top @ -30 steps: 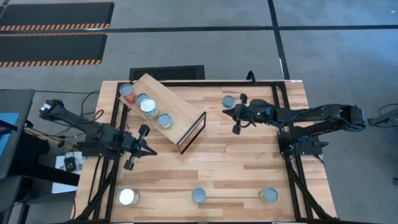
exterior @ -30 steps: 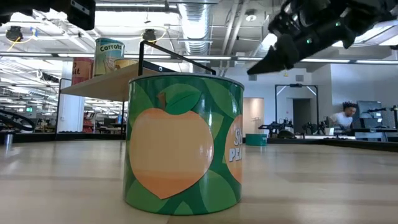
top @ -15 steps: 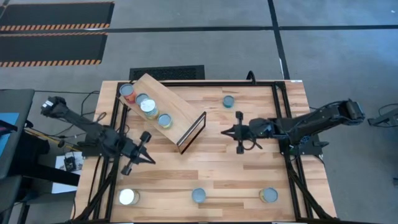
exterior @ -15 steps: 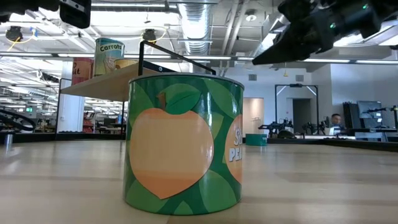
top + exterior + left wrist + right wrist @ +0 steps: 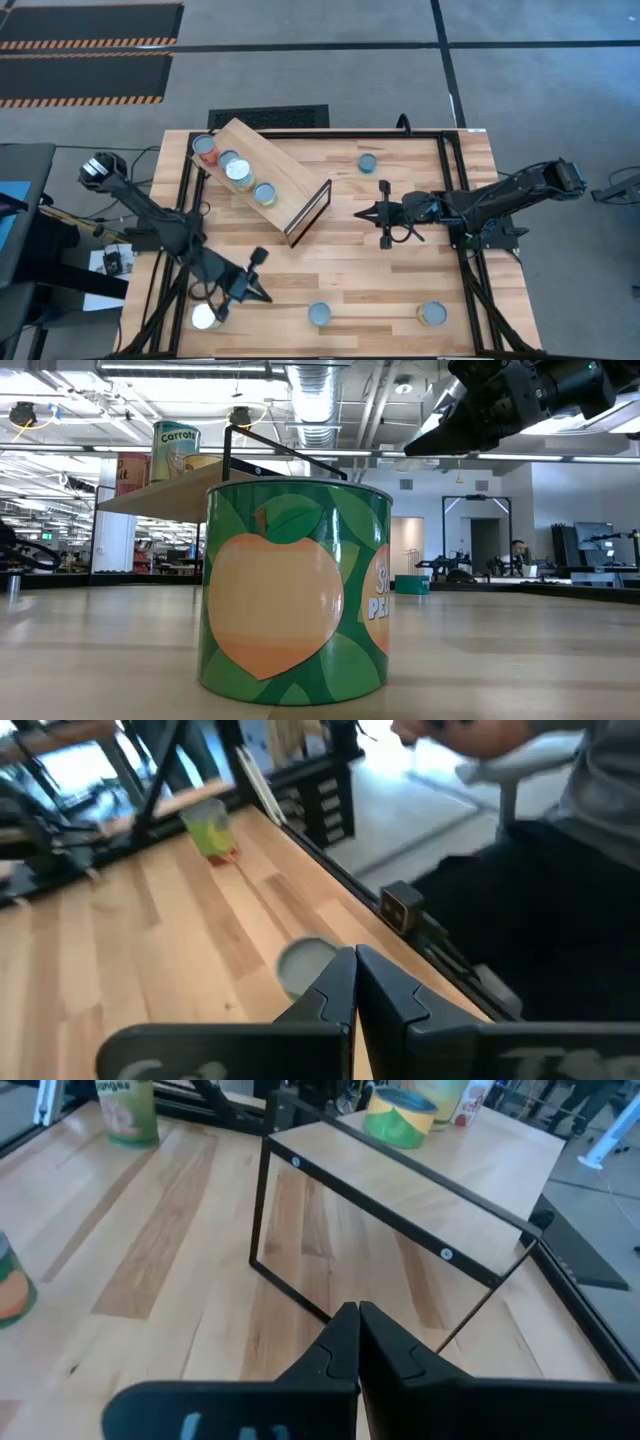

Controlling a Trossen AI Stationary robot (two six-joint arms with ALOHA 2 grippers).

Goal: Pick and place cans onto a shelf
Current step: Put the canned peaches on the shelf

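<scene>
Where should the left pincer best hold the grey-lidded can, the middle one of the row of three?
Probably by its round side wall, fingers on opposite sides. The can stands upright, lid up, nothing touching it. Come from above on its left, where the shut left pincer hangs; open it first.

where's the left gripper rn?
High view: left gripper is low on the table's left side, shut, just right of the white-lidded can at the near-left corner.

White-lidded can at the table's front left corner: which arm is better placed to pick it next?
Left. The left gripper hovers beside the white-lidded can, fingers shut; the right gripper is mid-table, far away.
</scene>
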